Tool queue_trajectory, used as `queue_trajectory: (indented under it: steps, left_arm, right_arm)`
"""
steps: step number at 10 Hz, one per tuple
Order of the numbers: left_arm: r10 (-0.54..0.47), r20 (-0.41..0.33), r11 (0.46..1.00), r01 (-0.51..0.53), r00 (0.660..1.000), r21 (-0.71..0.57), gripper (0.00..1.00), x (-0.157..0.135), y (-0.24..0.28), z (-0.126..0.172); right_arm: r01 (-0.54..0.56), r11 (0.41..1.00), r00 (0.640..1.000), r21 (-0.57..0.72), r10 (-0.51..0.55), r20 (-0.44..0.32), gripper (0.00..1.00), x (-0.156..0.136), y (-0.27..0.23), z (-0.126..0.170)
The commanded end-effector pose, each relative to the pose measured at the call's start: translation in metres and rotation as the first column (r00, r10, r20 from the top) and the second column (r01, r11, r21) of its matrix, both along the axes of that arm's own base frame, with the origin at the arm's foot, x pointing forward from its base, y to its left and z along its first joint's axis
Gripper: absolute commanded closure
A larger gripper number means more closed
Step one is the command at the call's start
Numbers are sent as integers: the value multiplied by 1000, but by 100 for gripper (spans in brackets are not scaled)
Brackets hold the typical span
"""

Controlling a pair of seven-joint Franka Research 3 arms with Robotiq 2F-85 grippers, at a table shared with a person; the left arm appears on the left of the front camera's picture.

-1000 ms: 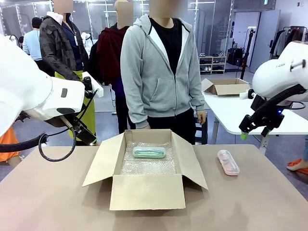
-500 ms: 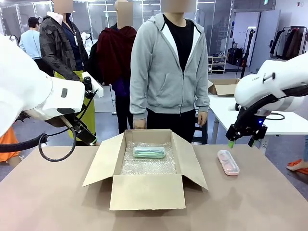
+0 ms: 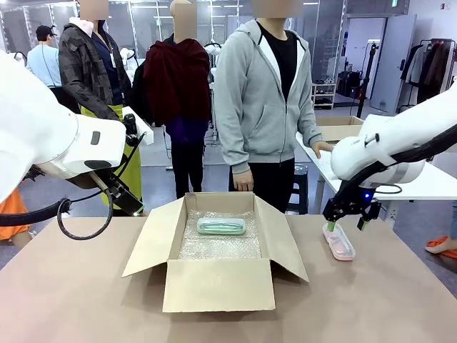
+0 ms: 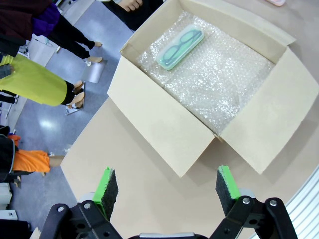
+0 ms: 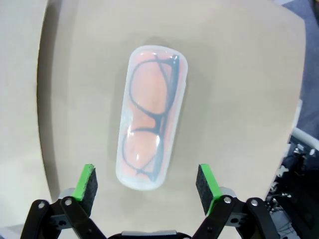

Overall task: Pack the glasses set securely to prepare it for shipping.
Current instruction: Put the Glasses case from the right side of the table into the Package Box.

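In the front view, an open cardboard box (image 3: 218, 284) stands in the middle of the bench (image 3: 78, 300), its flaps spread outward and its floor lined with bubble wrap (image 3: 218, 248). The mint-green case (image 3: 221, 226) lies flat on that lining toward the far wall of the box. The pink-tinted case (image 3: 339, 242) lies on the bare bench to the right of the box, well apart from it. The right tool (image 3: 346, 224) hangs just above the case's far end with its jaws spread and nothing between them. A person (image 3: 268, 100) in a grey hooded jacket stands at the far side. In the left wrist view, the left tool (image 4: 166, 185) is released, its green pads wide apart and empty, high over the bench beside the box (image 4: 154, 124); the mint-green case (image 4: 179, 42) shows a pair of glasses through its lid. In the right wrist view, the right tool (image 5: 146, 181) looks straight down on the pink-tinted case (image 5: 152, 114), one pad to each side of its near end, neither touching; dark-framed glasses lie inside.
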State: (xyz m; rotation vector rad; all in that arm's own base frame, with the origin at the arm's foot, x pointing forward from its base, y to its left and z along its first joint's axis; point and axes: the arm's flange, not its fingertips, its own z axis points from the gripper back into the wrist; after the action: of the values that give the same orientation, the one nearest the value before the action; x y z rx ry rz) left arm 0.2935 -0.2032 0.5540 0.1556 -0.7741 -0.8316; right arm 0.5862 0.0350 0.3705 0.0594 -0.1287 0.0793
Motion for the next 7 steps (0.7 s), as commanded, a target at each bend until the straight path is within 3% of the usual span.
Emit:
queue_trajectory:
  steps: [1, 7]
  left_arm:
    - [-11, 6, 1000, 11, 1000, 13, 0, 0, 1, 1]
    - [-11, 6, 1000, 11, 1000, 13, 0, 0, 1, 1]
  right_arm:
    - [61, 997, 998, -36, -61, -1, 0, 13, 20, -23]
    - [102, 993, 994, -55, -104, -17, 0, 21, 23, -48]
